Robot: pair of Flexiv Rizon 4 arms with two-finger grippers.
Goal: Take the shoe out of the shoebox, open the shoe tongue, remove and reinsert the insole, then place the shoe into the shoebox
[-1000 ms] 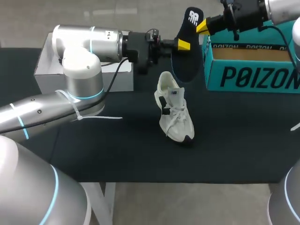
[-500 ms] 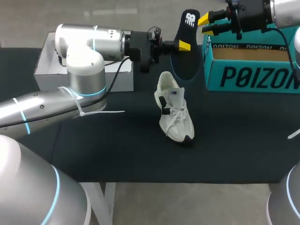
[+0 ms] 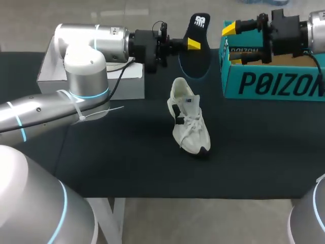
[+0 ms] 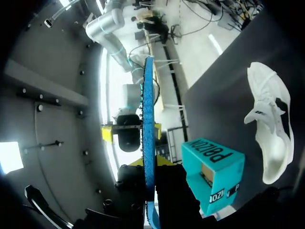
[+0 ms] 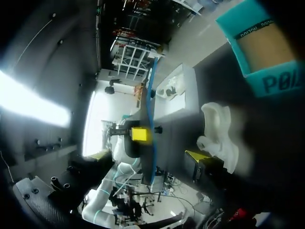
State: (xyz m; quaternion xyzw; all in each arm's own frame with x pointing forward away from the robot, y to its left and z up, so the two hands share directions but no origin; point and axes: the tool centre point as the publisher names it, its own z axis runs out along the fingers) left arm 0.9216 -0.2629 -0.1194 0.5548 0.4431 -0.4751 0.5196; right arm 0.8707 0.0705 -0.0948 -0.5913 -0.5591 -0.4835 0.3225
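The left end effector (image 3: 193,44) is closed on the dark insole (image 3: 197,56) and holds it in the air, almost level, above the far part of the black bench (image 3: 127,152). In the left wrist view the insole (image 4: 148,143) shows only its thin blue edge between the fingers. The right end effector (image 3: 232,44) is wide open and holds nothing. It is just beside the insole, over the near left corner of the teal shoebox (image 3: 274,81). The white shoe (image 3: 189,122) lies on the bench, below the insole and apart from both end effectors. A white box (image 3: 86,84) is under the left arm.
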